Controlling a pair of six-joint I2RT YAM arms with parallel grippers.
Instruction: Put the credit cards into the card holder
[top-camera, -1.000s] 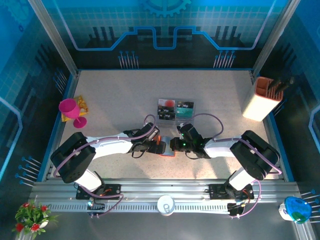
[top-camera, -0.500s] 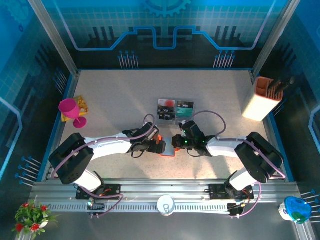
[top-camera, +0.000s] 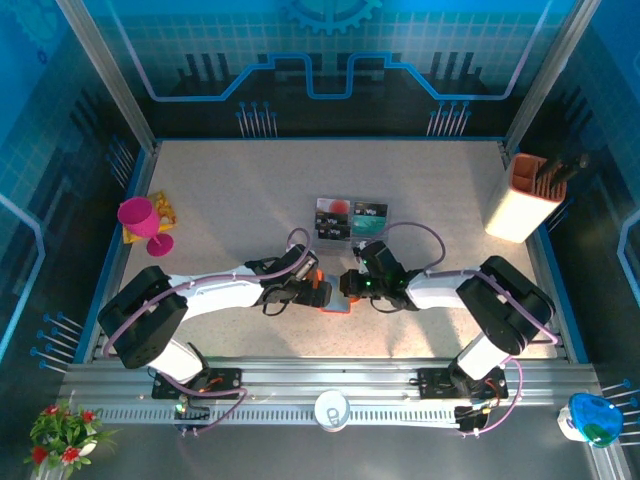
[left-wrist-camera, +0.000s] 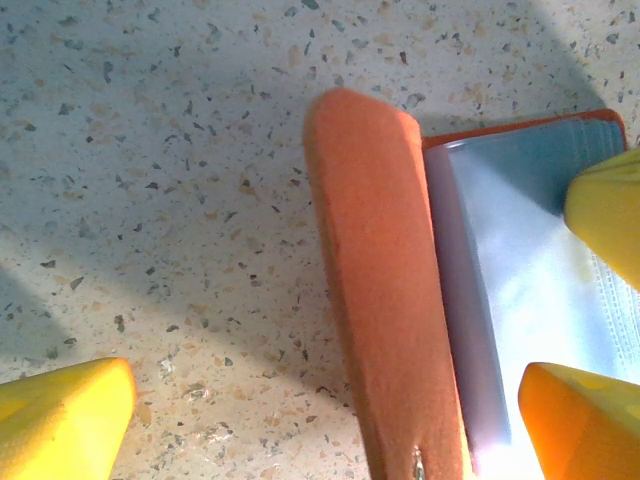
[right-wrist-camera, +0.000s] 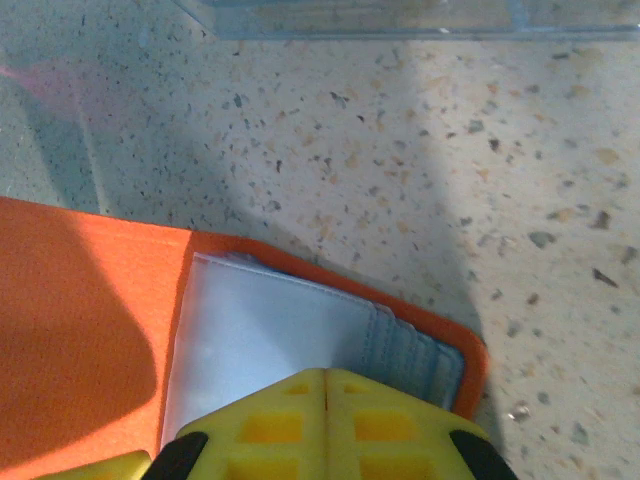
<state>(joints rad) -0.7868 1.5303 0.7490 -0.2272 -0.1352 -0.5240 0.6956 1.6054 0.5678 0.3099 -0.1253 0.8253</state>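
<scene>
Looking down on the whole setup, the biggest thing is the table (top-camera: 230, 190), a flat beige top with fine dark speckles, kinda like terrazzo. Both arms (top-camera: 215, 290), white shells with black joints, lie low over it and bend in toward the middle. Far right there's a tall boxy white bin (top-camera: 518, 212) with an orange rim, and far left a glossy pink goblet (top-camera: 141, 219). Just far of centre sits a clear plastic tray (top-camera: 352, 238), shallow and rectangular. The credit cards (top-camera: 350, 220) lie flat in it: thin, hard-edged, mostly black, one teal, one white with a red blob.

The card holder (top-camera: 335, 300) is on the table just near-side of the tray, between the two grippers, and it's open. In the left wrist view the card holder (left-wrist-camera: 380, 280) has a soft matte orange cover, leather-ish with a rounded end. One flap is tipped up on edge beside smooth, shiny see-through sleeves. The right wrist view shows the card holder (right-wrist-camera: 90, 330) with stepped pocket edges at the sleeve's right end.

The left gripper (top-camera: 316, 290) has chunky yellow fingers spread wide either side of the raised flap, not clamped on it. The right gripper (right-wrist-camera: 325, 425) is pinched almost closed, its ribbed yellow tips right at the clear sleeve; can't tell if they press it or have its edge between them.
</scene>
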